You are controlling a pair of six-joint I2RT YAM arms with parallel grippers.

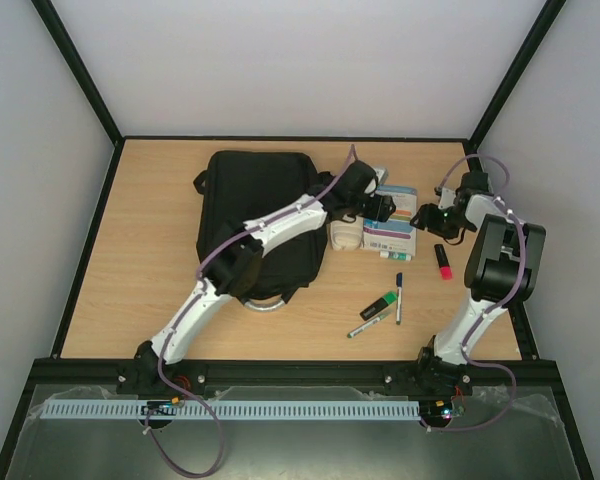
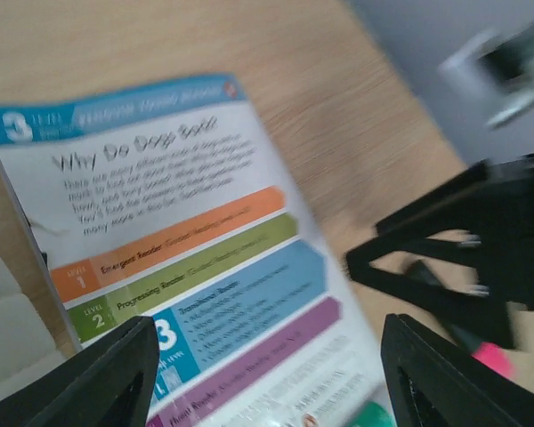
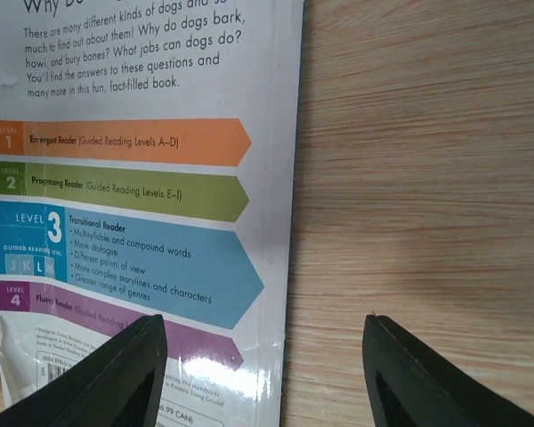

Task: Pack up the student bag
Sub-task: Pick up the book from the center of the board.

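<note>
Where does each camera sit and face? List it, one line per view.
Top external: above, behind the bases, looking down on the table, student bag, left arm, right arm.
Left wrist: over the reading book, own jaws open below; right arm's jaws opposite.
Right wrist: down on the book's edge, own jaws open.
Shared: the book.

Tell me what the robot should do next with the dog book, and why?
Probably lower the right gripper onto the book's edge and grab it: the book lies flat on the table beside the bag, and both it and the left gripper hover open, empty.
</note>
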